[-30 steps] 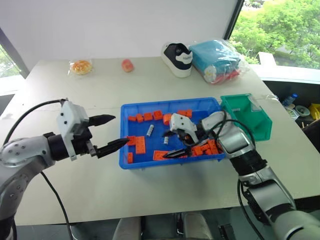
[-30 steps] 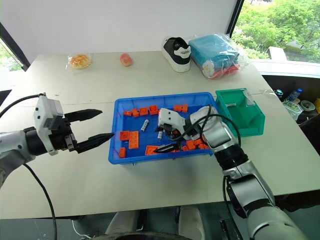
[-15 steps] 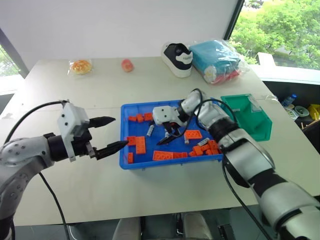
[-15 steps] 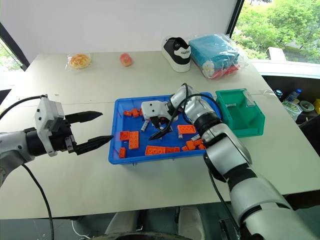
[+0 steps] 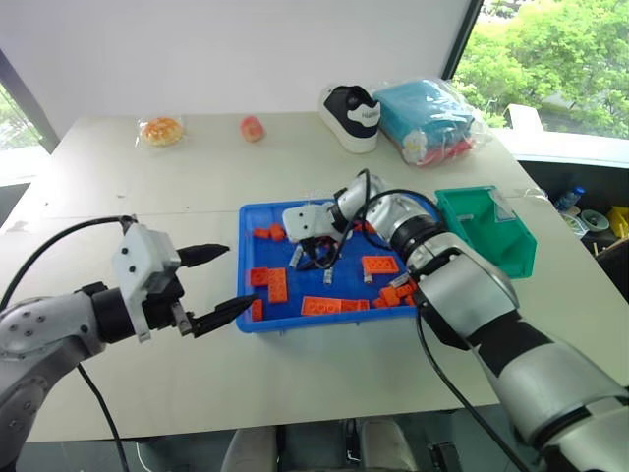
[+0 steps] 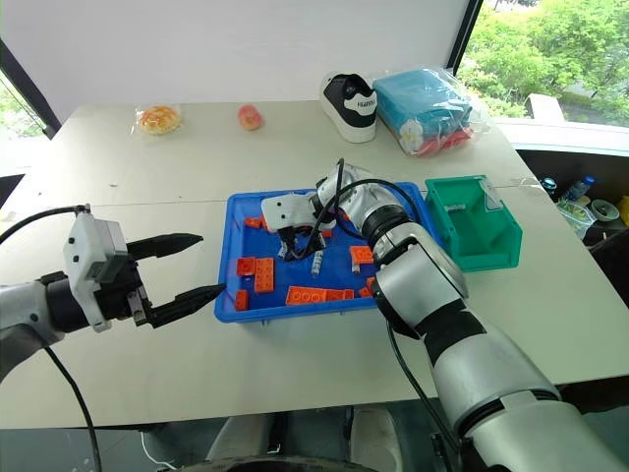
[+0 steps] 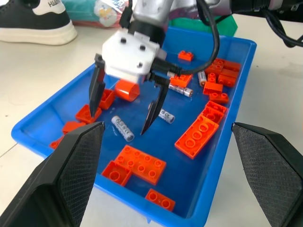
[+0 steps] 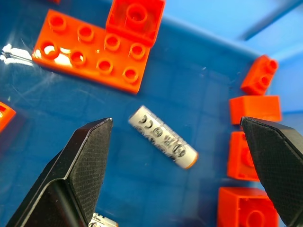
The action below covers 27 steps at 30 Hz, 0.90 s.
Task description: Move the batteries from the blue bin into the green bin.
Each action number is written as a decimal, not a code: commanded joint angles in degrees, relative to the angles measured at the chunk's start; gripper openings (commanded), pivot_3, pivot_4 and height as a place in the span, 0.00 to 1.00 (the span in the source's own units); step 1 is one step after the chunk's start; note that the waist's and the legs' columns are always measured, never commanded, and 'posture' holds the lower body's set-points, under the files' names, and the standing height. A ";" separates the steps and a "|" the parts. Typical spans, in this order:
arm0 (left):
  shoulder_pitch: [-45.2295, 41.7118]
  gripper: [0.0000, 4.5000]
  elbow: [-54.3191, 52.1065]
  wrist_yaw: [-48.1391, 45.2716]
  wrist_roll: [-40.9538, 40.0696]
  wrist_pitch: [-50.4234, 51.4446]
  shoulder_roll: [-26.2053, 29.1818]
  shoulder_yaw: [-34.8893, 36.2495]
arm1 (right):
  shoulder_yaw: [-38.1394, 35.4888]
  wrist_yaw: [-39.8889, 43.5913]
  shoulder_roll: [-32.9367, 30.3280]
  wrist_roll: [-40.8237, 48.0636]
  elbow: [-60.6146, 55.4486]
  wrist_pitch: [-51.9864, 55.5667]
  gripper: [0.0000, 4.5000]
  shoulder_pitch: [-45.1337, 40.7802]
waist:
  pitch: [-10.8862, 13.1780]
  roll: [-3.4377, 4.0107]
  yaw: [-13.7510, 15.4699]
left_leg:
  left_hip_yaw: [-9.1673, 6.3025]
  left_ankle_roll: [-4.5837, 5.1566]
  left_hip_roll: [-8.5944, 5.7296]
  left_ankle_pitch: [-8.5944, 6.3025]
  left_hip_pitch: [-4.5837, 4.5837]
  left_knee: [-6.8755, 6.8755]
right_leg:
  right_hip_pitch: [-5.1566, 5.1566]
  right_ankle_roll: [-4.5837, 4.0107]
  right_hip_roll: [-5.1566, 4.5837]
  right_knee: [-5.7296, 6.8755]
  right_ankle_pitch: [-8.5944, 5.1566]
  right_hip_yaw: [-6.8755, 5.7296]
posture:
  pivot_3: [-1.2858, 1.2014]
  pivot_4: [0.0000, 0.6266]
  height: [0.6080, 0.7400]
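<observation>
My right fingers (image 7: 122, 105) hang spread wide over a battery (image 8: 162, 137) in the blue bin (image 5: 248, 291), its long axis slanting across their gap.

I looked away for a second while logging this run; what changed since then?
The right tool swung from the blue bin's near right part to its far left part, and now hangs open over a battery. Nothing was taken or let go. The left tool, green bin and bricks stayed put.
</observation>
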 commanded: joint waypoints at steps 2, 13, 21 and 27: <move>0.61 1.00 -1.22 -0.67 -1.71 -0.04 1.53 2.89 | -0.20 -2.35 0.67 -2.30 0.12 -1.32 0.99 -0.21 | 0.00 0.00 0.00 | 0.00 0.00 0.00 0.00 0.00 0.01 | -0.01 -0.01 0.00 0.27 -0.01 0.02 | 0.52 0.24 0.75; -2.49 1.00 1.64 -1.72 -1.25 -0.88 2.52 0.60 | -3.28 4.84 1.25 -0.81 -0.20 0.67 0.41 2.15 | -0.01 -0.02 0.08 | -0.03 -0.02 0.00 0.01 0.14 0.02 | -0.01 -0.25 0.02 0.35 -0.16 0.01 | 0.52 0.24 0.75; -8.10 1.00 5.23 -3.39 0.24 -1.60 2.74 -3.79 | -6.43 12.64 0.09 1.70 -1.45 2.06 0.41 3.18 | -0.02 -0.04 0.15 | -0.02 -0.06 -0.03 0.04 0.16 0.02 | 0.10 -0.24 0.03 0.36 -0.16 0.01 | 0.52 0.24 0.75; -12.30 1.00 7.13 -3.96 1.35 -1.76 2.28 -7.32 | -6.67 9.99 -1.38 1.28 -2.22 2.54 0.41 2.75 | -0.03 -0.05 0.04 | -0.01 -0.08 -0.04 0.05 0.16 0.02 | 0.09 -0.10 0.03 0.38 -0.07 0.02 | 0.52 0.24 0.75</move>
